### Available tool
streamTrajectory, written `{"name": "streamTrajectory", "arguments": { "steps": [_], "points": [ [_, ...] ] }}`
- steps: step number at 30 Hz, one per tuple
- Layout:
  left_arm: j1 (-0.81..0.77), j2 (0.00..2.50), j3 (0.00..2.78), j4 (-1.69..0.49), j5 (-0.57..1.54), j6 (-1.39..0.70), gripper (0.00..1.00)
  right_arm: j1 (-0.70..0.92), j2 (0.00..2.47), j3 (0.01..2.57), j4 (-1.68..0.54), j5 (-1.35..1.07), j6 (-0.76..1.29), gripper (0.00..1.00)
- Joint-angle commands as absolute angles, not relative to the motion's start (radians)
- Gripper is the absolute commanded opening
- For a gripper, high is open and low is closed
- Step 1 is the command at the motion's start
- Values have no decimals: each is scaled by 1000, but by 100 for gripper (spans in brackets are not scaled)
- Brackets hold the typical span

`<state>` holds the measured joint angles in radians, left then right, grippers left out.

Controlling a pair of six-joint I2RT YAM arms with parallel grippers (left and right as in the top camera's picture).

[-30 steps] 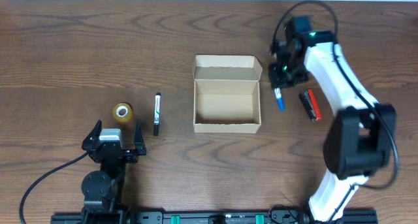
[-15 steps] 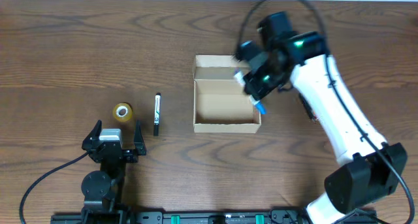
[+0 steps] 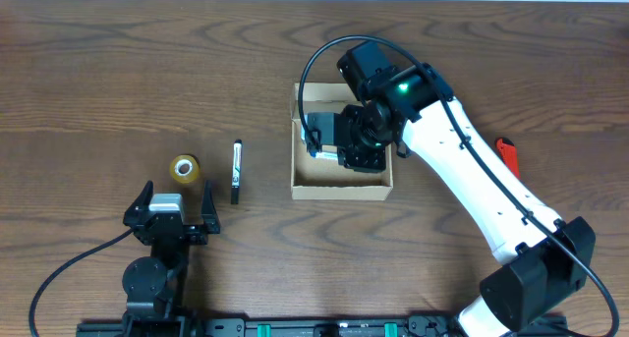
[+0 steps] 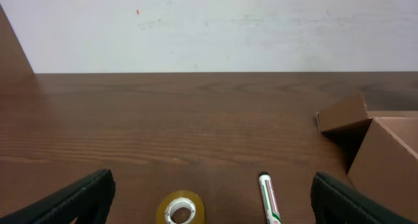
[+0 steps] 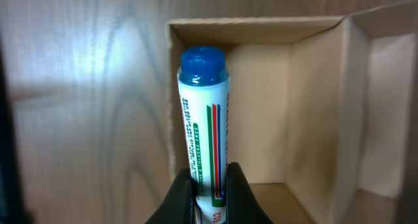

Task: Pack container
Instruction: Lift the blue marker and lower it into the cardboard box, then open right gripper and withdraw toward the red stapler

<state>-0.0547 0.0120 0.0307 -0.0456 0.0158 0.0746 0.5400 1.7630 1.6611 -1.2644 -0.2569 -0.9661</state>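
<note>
**Right hand grips a blue-capped marker above the open container**

The container stands near the middle of the tabletop. It is open at the top, with its lid flap folded back on the far side. The right hand hangs over the left part of the box interior. Its two fingers are pressed closed on a blue-capped marker, whose cap points toward an inner corner of the box. I cannot tell if the marker touches the box floor.

From overhead, the right arm covers the far right part of the box. It also hides part of a red box cutter that lies on the tabletop to the right of the box.

To the left of the container and apart from it lies a black marker, and further left a tape roll. The left hand is near the front edge, spread wide and holding nothing. It is close to the tape roll and the black marker but touches neither.
</note>
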Motion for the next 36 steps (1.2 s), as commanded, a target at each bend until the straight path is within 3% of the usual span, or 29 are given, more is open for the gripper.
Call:
{"name": "streamTrajectory", "arguments": {
  "steps": [1,29,30,34,36],
  "points": [
    [-51,5,8,-81,26,63,95,527,1770,1658,-1237,-243,-1031,1],
    [-51,5,8,-81,25,63,95,495,2179,1609,-1181,-184,-1044,1],
    [-51,5,8,-81,26,64,95,495,2179,1610,-1176,-184,-1044,4],
    [-51,5,8,-81,26,63,95,495,2179,1610,-1169,-184,-1004,66],
    [-51,5,8,-81,26,63,95,495,2179,1610,-1170,-184,-999,69]
  ]
}}
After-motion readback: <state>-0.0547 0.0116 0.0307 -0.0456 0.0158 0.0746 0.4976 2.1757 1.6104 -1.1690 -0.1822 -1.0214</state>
